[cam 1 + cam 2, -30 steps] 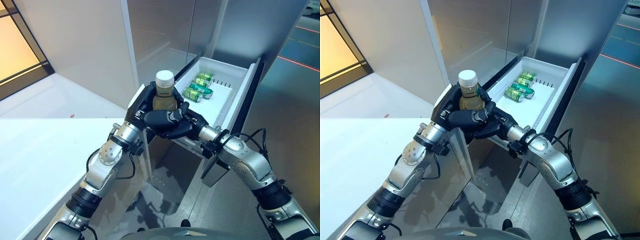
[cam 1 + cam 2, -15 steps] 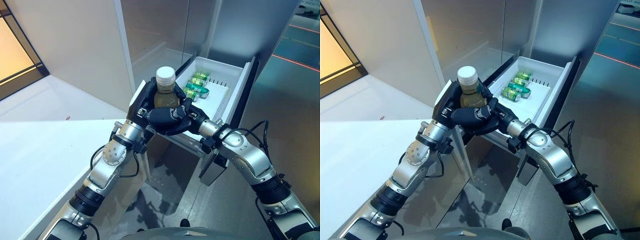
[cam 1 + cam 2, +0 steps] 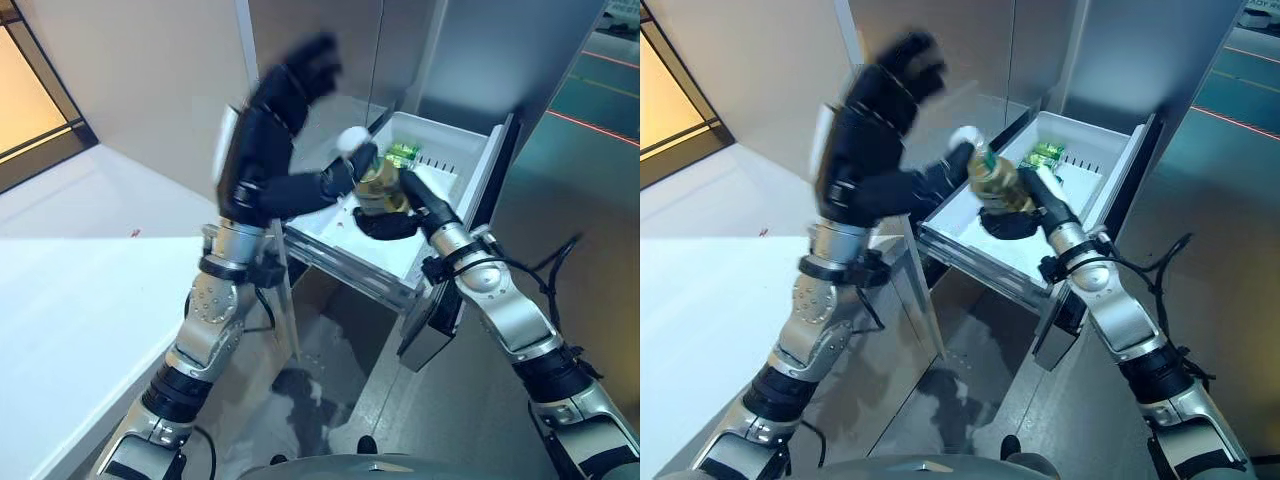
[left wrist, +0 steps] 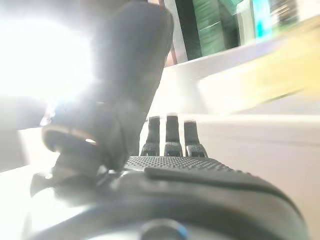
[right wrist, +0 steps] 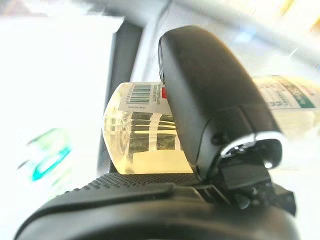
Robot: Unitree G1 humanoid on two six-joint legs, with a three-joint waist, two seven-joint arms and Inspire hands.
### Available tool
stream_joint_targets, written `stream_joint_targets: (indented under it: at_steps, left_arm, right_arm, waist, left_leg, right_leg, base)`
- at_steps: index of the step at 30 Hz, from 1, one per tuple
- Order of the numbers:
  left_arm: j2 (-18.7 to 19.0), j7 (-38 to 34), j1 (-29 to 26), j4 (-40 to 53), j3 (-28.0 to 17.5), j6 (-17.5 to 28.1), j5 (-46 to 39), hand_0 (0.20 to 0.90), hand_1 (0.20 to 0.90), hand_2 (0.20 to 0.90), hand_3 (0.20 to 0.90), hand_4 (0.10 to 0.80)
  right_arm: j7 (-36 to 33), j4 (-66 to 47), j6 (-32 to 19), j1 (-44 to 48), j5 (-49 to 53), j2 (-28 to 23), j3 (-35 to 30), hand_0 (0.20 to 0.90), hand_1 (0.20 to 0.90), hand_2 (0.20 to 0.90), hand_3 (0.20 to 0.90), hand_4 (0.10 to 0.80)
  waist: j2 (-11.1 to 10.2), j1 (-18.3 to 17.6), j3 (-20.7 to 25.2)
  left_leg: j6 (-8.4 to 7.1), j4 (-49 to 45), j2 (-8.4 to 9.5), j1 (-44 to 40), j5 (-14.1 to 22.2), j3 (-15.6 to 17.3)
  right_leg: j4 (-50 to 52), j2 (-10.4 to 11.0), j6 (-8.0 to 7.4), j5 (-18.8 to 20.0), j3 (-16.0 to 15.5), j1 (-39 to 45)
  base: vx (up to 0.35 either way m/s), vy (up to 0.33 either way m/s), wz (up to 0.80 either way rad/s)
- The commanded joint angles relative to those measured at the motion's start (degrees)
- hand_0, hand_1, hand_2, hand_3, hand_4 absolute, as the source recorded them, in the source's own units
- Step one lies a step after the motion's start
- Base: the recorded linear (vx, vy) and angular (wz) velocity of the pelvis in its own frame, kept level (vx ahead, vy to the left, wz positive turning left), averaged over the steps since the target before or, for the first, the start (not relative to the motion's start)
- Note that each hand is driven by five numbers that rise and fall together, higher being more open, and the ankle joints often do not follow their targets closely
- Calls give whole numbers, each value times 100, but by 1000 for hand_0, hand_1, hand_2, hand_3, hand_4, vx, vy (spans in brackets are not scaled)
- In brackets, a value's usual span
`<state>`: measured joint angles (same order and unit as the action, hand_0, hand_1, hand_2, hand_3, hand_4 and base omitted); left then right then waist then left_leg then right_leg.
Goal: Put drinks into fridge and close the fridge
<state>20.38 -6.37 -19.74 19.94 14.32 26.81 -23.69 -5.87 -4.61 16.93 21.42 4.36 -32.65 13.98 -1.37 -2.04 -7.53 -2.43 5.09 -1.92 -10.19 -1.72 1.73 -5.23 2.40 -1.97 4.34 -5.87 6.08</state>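
A clear bottle [image 3: 368, 175] of yellowish drink with a white cap is tilted over the open white fridge drawer [image 3: 447, 212]. My right hand [image 3: 402, 208] is shut on it; in the right wrist view the thumb [image 5: 210, 110] presses across the bottle [image 5: 137, 150]. My left hand [image 3: 268, 150] is raised beside the bottle's cap, open with the fingers spread and holding nothing; its straight fingers [image 4: 172, 136] also show in the left wrist view. Green cans [image 3: 403, 153] lie at the drawer's far end.
A white table [image 3: 70, 300] lies to the left. The tall grey fridge body [image 3: 330, 50] stands behind the drawer. The drawer's dark front panel [image 3: 500, 190] juts out to the right, over a grey floor [image 3: 590, 230].
My left hand has let go of the bottle, opened and swung up. My right hand has closed on the bottle, tipped it over and carried it out over the drawer.
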Motion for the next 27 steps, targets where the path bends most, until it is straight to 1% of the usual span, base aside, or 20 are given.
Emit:
stream_joint_targets:
  at_steps: [1,4,7,8,11,14,16,17,18,19,21,22,24,25,27]
  left_arm:
    - [31,98,-692,170,56,298,-101,900,900,900,900,800]
    - [83,281,-654,149,73,84,-203,900,900,900,900,800]
    - [120,594,-593,40,99,-134,-518,900,900,900,900,800]
    - [130,762,-557,9,110,-257,-661,900,900,900,900,800]
    - [145,1423,-416,-141,181,-821,-1317,900,900,900,900,800]
    - [155,2108,-200,-366,308,-1531,-1995,900,900,900,900,800]
    - [173,2601,0,-522,400,-2165,-2703,900,900,900,900,800]
    - [142,2933,185,-630,476,-2876,-3585,900,900,900,900,800]
    - [93,3207,323,-703,519,-3374,-4124,900,900,900,900,800]
    - [-25,3576,598,-819,624,-4016,-4715,900,900,900,900,800]
    - [-87,3936,955,-990,872,-4672,-5351,900,900,900,900,800]
    - [-68,4204,1156,-1066,1030,-4837,-5530,900,900,900,900,800]
    - [-10,4725,1411,-1332,1202,-5187,-5633,900,900,900,900,800]
    - [41,4843,1487,-1398,1258,-5262,-5615,900,900,900,900,800]
    - [159,5078,1677,-1758,1399,-5504,-5572,900,900,900,900,800]
  right_arm:
    - [-825,-355,-796,1218,-193,-4,-764,300,300,300,200,100]
    - [-1182,41,-923,1306,-231,-42,-808,300,300,300,200,100]
    - [-1423,435,-1029,1437,-284,-81,-820,300,300,300,200,100]
    - [-1484,553,-1049,1490,-247,-129,-826,300,300,300,200,100]
    - [-1605,952,-1021,1736,-19,-289,-780,300,300,300,200,100]
    - [-1679,1480,-1021,2064,124,-527,-675,300,300,300,200,100]
    - [-1666,1917,-1074,2278,293,-712,-617,300,300,300,200,100]
    - [-1642,2231,-1124,2422,500,-836,-557,300,300,300,200,100]
    - [-1622,2453,-1160,2533,700,-905,-506,300,300,300,200,100]
    - [-1572,2862,-1247,2697,1043,-955,-438,300,300,300,200,100]
    - [-1540,3347,-1296,2897,1174,-1039,-308,300,300,300,200,100]
    - [-1515,3636,-1344,3030,1078,-1121,-198,300,300,300,200,100]
    - [-1394,4289,-1456,3317,1042,-1301,56,300,300,300,200,100]
    - [-1344,4546,-1465,3425,1022,-1377,163,300,300,300,200,100]
    - [-1043,5204,-1326,3671,927,-1572,439,300,300,300,200,100]
  waist:
    - [-143,59,519]
    - [-141,116,515]
    - [-139,182,513]
    - [-138,211,512]
    - [-133,326,508]
    - [-116,456,486]
    - [-103,543,479]
    - [-90,596,480]
    - [-77,625,479]
    - [-64,693,475]
    - [-41,762,455]
    - [-26,797,437]
    - [7,856,410]
    - [22,881,399]
    - [63,946,371]
  left_leg:
    - [298,-9,228,152,275,273]
    - [285,-9,214,141,282,254]
    - [280,-9,210,136,281,208]
    - [276,-9,211,138,276,190]
    - [257,-9,215,137,262,115]
    - [240,-9,224,135,241,33]
    - [227,-9,230,139,224,-14]
    - [213,-9,227,142,212,-31]
    - [202,-9,223,146,205,-41]
    - [178,-9,215,155,192,-54]
    - [152,-9,206,140,216,-78]
    - [139,-9,198,144,207,-82]
    - [124,-9,191,163,194,-95]
    - [116,-9,190,173,186,-108]
    - [104,-9,182,203,156,-131]
  right_leg:
    - [54,-47,-83,-161,146,162]
    - [51,-39,-73,-180,78,190]
    - [50,-36,-62,-193,28,213]
    - [48,-35,-60,-196,9,223]
    - [39,-27,-47,-206,-73,256]
    - [29,-18,-29,-215,-176,292]
    - [23,-14,-25,-222,-242,311]
    - [23,-7,-24,-225,-288,318]
    - [23,-2,-24,-228,-318,322]
    - [23,13,-19,-233,-374,330]
    - [23,26,-22,-266,-439,363]
    - [23,37,-20,-265,-472,366]
    - [23,55,-15,-267,-534,360]
    - [23,59,-12,-267,-554,355]
    - [23,76,-10,-267,-622,351]
  base:
    - [18,-15,4]
    - [14,-15,7]
    - [13,-22,6]
    - [21,-32,6]
    - [31,-31,6]
    - [35,-23,15]
    - [42,-7,18]
    - [43,3,19]
    - [44,20,19]
    - [62,28,19]
    - [54,40,22]
    - [10,47,22]
    - [1,46,22]
    - [7,54,22]
    - [15,54,27]
